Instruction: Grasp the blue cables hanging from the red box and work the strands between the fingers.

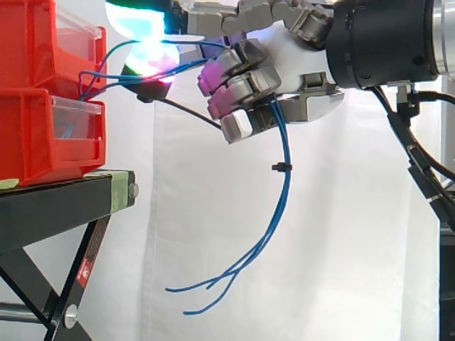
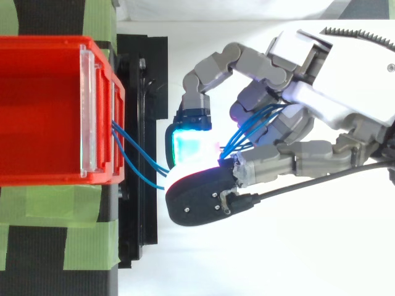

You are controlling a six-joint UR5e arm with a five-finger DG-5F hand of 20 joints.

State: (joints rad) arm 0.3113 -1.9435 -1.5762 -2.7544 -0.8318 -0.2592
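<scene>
**Strands gripped just off the red box**

We see the grey, many-jointed robot hand closed around the bundle of thin blue cables, just beside the front of the red plastic box with the clear front panel. The blue cables leave the front of the red box and cross the short gap away from it. They pass between the glowing fingertip pads and thread through the curled fingers. On the far side of the hand from the red box they hang in a loose curve, bound by a small black tie. Their free ends fan apart lower than the red box's base.

To work the strands well, we judge that the pads should roll gently across each other, so the strands slide apart instead of being clamped as one. The pull towards the hand should be light. The span to the red box looks slack, but a hard tug could drag the red box on its black stand. We would also watch the tie, which could snag on a finger.
</scene>
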